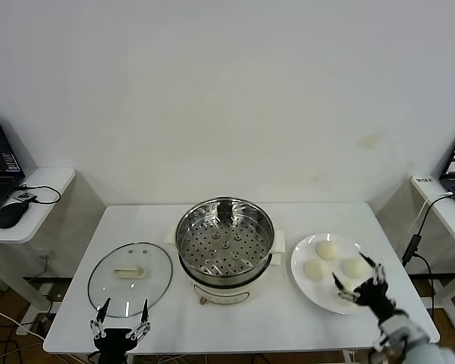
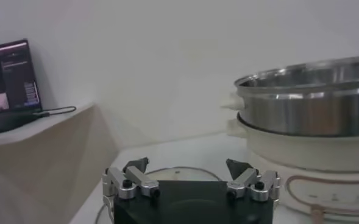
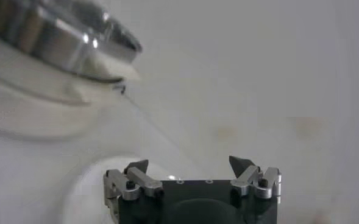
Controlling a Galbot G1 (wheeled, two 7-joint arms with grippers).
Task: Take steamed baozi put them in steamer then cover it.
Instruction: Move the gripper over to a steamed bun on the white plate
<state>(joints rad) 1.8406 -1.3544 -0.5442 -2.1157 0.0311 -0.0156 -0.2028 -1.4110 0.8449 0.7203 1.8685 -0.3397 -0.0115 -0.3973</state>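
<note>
- Nearest the head camera, at the front edge of the worktop (image 1: 76,318), the left hand (image 1: 121,311) is raised with its fingers spread apart and nothing between them; it hangs just at the near rim of the glass lid (image 1: 130,278), which lies flat with its cream handle up.
- On the other side, the right hand (image 1: 358,280) is also spread wide and empty, poised over the near part of the white plate (image 1: 303,284), close to the nearest buns but not closed on any.
- On that plate lie the steamed baozi (image 1: 327,248): three are plainly visible in the head view, and a fourth may be hidden behind the right hand, which I cannot confirm.
- Between lid and plate stands the steamer (image 1: 224,236), uncovered, its perforated tray bare; no bun is in it.
- Judged from this, the task is at its very first step: reaching for the first bun, with loading and covering all still to do.
- Next move, as I read it: the right hand should drop over one bun, close gently enough not to dent the soft dough, lift clear of the plate rim and carry it across to the steamer tray.
- Left hand looks well placed to take the lid by its handle later.
- Farther back, side tables with laptops stand at either edge, apart from the work.
</note>
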